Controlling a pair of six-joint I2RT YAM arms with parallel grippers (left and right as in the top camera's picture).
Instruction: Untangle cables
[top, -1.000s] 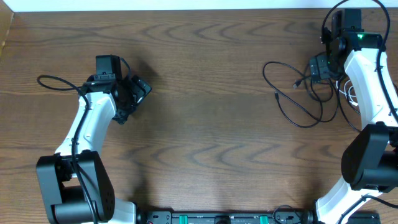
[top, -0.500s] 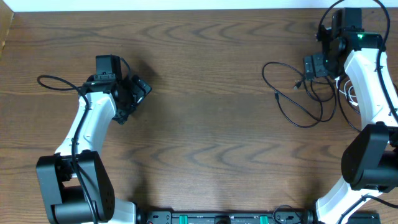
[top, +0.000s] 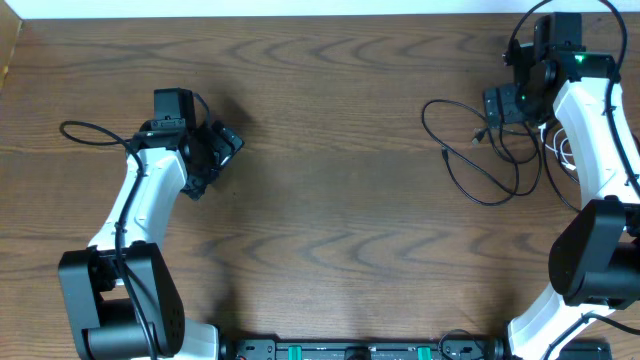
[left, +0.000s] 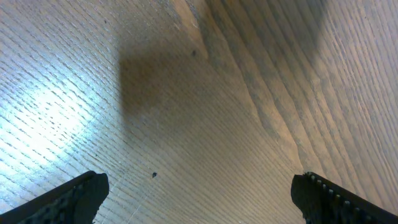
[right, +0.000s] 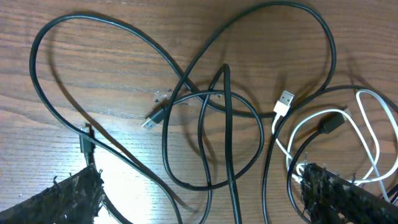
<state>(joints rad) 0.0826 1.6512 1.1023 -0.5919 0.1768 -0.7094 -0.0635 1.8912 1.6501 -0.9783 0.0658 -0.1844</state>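
Noted a slight shift of right gripper (top: 500, 103) to the left in the overhead view against a second ago; now above the upper part of the tangle. Found jaws wide apart with nothing between them, fingers (right: 74, 199) at the lower corners of the right wrist view, clear of every cord.

Found no change in left gripper (top: 215, 150): same spot on the left half of the table (top: 340, 220), jaws spread, only bare wood between them in the left wrist view.

Located cables (top: 480, 165) at the far right of the table, under and around the right gripper, layout same as before. Counted several black cables (right: 205, 124) in overlapping loops, crossing near the middle of the right wrist view, with one black plug (right: 155, 117) lying at the crossing. Saw white cable (right: 367, 137) coiled at the right of the heap, interlaced with a black loop, its silver plug (right: 284, 102) just beside a black strand. Cannot tell which cord passes over which at most crossings.
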